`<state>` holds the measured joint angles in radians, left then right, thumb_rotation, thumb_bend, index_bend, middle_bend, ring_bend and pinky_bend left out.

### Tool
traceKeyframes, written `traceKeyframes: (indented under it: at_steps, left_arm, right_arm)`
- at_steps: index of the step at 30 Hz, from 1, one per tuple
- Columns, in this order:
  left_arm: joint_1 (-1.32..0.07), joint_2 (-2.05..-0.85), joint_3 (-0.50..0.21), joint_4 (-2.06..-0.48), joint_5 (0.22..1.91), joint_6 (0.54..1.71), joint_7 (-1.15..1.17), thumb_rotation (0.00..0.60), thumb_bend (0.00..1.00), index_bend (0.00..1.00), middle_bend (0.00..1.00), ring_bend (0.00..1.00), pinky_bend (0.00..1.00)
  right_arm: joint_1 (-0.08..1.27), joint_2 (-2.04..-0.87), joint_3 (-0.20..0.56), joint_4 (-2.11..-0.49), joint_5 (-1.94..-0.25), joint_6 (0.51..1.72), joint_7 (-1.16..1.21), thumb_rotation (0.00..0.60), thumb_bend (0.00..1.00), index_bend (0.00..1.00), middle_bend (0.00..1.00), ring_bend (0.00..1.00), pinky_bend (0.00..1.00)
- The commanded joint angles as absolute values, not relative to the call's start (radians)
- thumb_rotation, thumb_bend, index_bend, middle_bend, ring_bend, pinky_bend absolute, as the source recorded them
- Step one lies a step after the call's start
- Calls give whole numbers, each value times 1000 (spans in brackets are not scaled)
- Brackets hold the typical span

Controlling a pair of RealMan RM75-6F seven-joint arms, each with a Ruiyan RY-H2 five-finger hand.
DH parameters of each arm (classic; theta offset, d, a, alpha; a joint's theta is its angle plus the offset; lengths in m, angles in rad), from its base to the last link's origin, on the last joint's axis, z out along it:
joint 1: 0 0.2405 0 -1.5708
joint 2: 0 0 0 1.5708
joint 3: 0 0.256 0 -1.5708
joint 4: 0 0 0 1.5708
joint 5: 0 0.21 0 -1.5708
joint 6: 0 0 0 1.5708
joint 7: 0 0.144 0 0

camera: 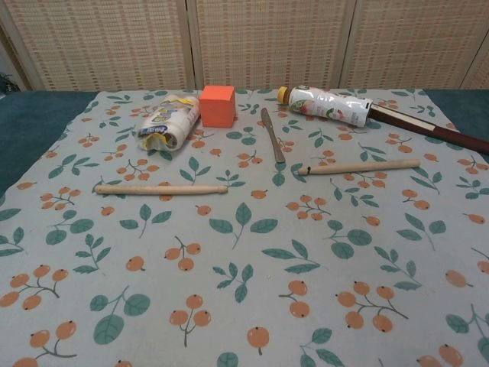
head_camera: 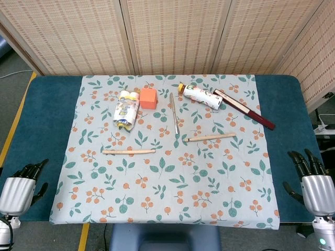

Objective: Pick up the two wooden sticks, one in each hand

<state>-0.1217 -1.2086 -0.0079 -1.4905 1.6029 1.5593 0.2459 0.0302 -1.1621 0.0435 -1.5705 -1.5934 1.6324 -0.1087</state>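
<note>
Two wooden sticks lie on the leaf-print cloth [head_camera: 167, 183]. The left stick [head_camera: 129, 151] [camera: 160, 189] lies level, left of centre. The right stick [head_camera: 209, 137] [camera: 359, 167] lies slightly tilted, right of centre. My left hand [head_camera: 21, 184] hangs off the table's near left corner, fingers apart, holding nothing. Off the near right corner is my right hand [head_camera: 311, 180], likewise spread and empty. Both hands are far from the sticks and absent from the chest view.
At the back of the cloth are a crumpled white packet [head_camera: 125, 114] [camera: 166, 122], an orange cube [head_camera: 148, 98] [camera: 217, 105], a metal knife [head_camera: 174, 113] [camera: 272, 134], a printed bottle with a yellow cap [head_camera: 200, 95] [camera: 328, 105] and a dark red flat stick [head_camera: 244, 109] [camera: 432, 128].
</note>
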Motion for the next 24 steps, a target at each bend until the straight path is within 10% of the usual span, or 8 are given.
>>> traceKeyframes:
  at_steps: [1,8,16,24]
  left_arm:
    - [-122,-1211,-10,-1488,1600,1550,249,600,357,139,305,286,558]
    - [-127,-1239,-19,-1465,1608,1556,252,600,357,139,256,332,583]
    - [-189,-1412,-66,-1381,1620,1534,301,600,357,139,267,864,996]
    - [-311,-1504,-87,-1434,1599,1356,383,600,369,132,271,932,1000]
  right_arm:
    - [32,-1162,43,-1570,-1592,1623,-107,600,153,114,128,0,158]
    - [37,-1160,36,-1568,-1621,1619,-73,600,154,117,128,0,158]
    - [68,-1176,14,-1478,-1723,1634,64,600,153,118,129,0,158]
    - [52,-1174,21,-1466,-1740,1697,105,600,153,120,129,0,158]
